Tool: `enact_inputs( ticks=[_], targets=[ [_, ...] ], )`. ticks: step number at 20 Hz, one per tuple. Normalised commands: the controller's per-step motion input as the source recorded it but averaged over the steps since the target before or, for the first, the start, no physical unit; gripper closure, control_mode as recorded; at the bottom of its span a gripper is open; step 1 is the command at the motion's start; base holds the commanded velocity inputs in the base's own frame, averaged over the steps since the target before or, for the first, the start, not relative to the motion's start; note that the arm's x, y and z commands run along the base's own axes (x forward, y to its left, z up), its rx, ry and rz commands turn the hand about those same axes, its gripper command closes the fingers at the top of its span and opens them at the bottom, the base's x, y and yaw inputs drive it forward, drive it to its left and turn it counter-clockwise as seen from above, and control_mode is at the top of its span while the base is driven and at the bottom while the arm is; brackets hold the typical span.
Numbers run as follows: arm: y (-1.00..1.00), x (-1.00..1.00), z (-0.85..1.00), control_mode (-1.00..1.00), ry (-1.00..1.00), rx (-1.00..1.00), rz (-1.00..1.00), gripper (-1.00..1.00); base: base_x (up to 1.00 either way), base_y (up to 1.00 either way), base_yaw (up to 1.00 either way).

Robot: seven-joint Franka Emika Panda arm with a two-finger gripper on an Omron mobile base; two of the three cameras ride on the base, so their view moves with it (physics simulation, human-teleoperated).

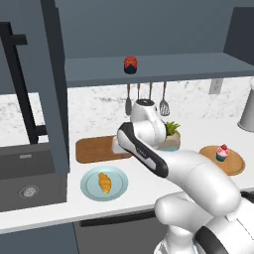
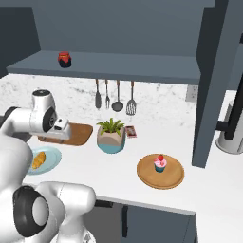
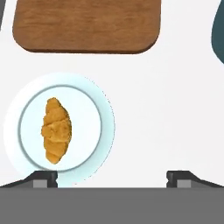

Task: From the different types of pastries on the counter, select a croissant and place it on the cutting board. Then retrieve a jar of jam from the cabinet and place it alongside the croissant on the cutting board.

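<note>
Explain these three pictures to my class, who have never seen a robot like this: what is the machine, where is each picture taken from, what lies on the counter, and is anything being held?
The machine is a white robot arm in a computer-drawn kitchen. Two pictures come from cameras behind it, left and right, looking over the counter. The third looks down from the arm's hand; the two dark tips at its bottom are the gripper, open and holding nothing.

On the counter lie a croissant on a light blue plate, an empty wooden cutting board behind it, a potted plant, and a pink cupcake on a round wooden tray. A jar of jam stands on the shelf above.
</note>
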Motion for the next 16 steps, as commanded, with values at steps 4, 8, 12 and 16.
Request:
enact_inputs(
  ticks=[4,8,12,16],
  targets=[
    [0.50,0.00,-0.14,-1.00,0.23,0.07,0.00,-1.00,0.00,0.00,0.00],
    [0.55,0.00,-0.22,-1.00,0.07,0.00,0.07,-1.00,0.00,0.00,0.00],
    [0.51,0.00,-0.48,-1.00,0.00,0.00,0.09,-1.00,0.00,0.00,0.00],
    [0.21,0.00,-0.41,-1.00,-0.01,0.00,0.11,-1.00,0.00,0.00,0.00]
  ],
)
